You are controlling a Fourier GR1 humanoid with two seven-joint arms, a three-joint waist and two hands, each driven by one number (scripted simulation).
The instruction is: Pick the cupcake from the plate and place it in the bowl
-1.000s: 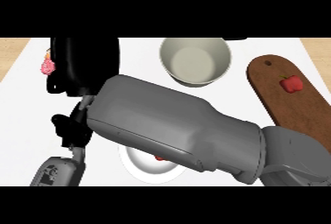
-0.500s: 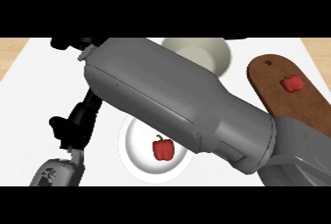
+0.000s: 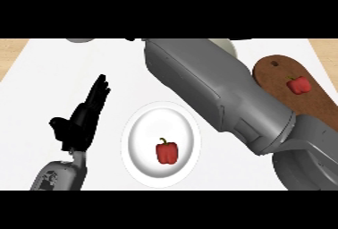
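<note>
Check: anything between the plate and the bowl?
Only the robot's right forearm, lying across the gap and hiding most of the bowl. No cupcake shows; the plate holds a red pepper.

Single head view, looking steeply down onto the white desk (image 3: 66, 62). Close in: right forearm (image 3: 218, 94) fills much of the picture, rising from the lower right edge toward the top. Plate (image 3: 142, 134) near centre, board (image 3: 310, 107) at right edge.

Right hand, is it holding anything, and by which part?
Cannot be told: only the right forearm shows, its hand beyond the top edge. The left hand holds nothing.
</note>
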